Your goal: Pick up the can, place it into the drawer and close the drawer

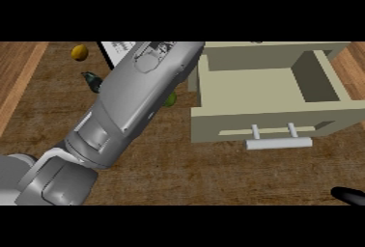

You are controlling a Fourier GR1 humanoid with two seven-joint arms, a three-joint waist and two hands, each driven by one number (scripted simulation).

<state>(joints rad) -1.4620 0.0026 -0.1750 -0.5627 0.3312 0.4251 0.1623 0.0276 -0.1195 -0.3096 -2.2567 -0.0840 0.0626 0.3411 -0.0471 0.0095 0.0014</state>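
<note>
Reach-for-can step, beige box drawer [271,87] open and empty.
Left forearm [135,91] stretched up left of drawer; hand out of frame. Right hand [349,195] below drawer, fingers unclear. Can not identifiable. Next: grasp, carry over drawer.

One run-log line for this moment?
drawer: open | can: not visible | left forearm: reaching across counter | right hand: at lower right edge

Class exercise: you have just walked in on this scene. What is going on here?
A robot's left forearm stretches diagonally across the wooden counter toward its far edge; its hand is out of sight. The cream drawer stands open, handle facing the robot, nothing visible inside. Only a dark tip of the right hand shows at the lower right. No can is visible.
</note>
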